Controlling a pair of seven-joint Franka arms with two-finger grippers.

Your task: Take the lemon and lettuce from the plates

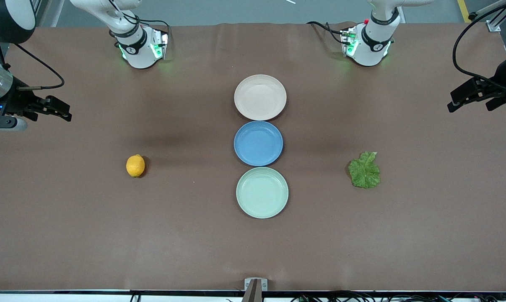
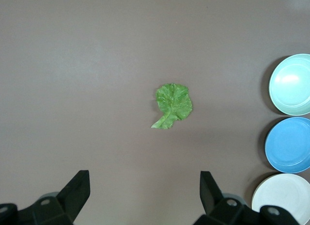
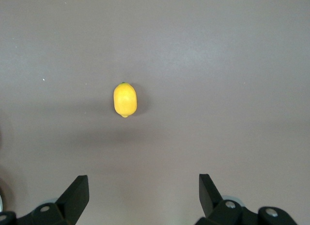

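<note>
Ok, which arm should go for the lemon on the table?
Right. The lemon lies toward the right arm's end, under the open right gripper. The open left gripper hangs over the lettuce.

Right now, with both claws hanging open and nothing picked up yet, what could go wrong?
The lemon is rounded and lies loose on the bare table, so the open right claw might nudge it into rolling away. The lettuce lies flat against the table; the open left claw may scrape the table top or tear the leaf. All three plates are empty, so the items are not where the task says.
</note>
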